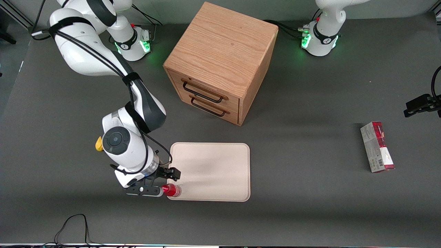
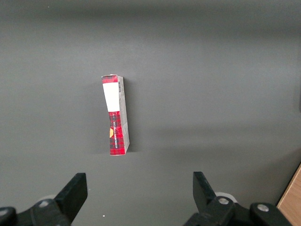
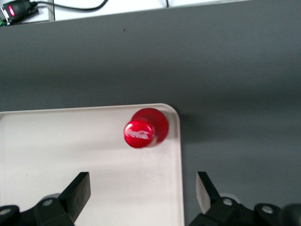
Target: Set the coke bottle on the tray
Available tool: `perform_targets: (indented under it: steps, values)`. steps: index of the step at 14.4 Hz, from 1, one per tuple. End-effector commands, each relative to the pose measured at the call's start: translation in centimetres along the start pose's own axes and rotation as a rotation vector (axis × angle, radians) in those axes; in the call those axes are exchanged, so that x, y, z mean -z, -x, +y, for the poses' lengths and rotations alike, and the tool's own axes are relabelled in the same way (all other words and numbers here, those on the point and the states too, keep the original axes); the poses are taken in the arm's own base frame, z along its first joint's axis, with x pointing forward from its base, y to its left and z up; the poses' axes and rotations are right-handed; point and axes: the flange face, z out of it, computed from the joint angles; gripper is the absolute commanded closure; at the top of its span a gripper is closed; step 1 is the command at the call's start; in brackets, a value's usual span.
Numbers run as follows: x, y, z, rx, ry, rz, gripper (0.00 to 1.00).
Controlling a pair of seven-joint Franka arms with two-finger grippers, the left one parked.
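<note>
- The coke bottle [image 1: 171,190] stands upright on the tray [image 1: 213,168], in the tray's corner nearest the front camera at the working arm's end; in the front view that is about 7 o'clock from the tray's middle. The right wrist view looks straight down on its red cap [image 3: 139,134], white script showing, close inside the rounded rim of the tray [image 3: 70,155].
- The gripper [image 1: 164,181] hangs over that same edge of the tray, just beside the bottle. Its fingers [image 3: 77,190] are spread wide with nothing between them — the bottle stands free of both, clear of their tips.
- The tray lies flat on the dark grey table [image 1: 303,206], bare but for the bottle.
- At roughly 12 o'clock from the tray, farther from the front camera, sits a wooden cabinet [image 1: 220,62] with two drawers, both closed, black handles facing the tray.
- A red-and-grey carton [image 1: 377,147] lies flat toward the parked arm's end of the table — well apart from tray and cabinet; the left wrist view shows it [image 2: 116,115] alone on the mat.
</note>
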Motion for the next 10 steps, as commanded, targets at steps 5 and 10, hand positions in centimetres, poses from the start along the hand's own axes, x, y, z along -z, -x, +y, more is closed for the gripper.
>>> perform_targets:
  steps: [5,10]
  values:
    - [14.9,3.9,11.0,0.065,0.059,-0.106,0.00]
    - [22.9,9.6,24.5,0.061,0.041,-0.173,0.00]
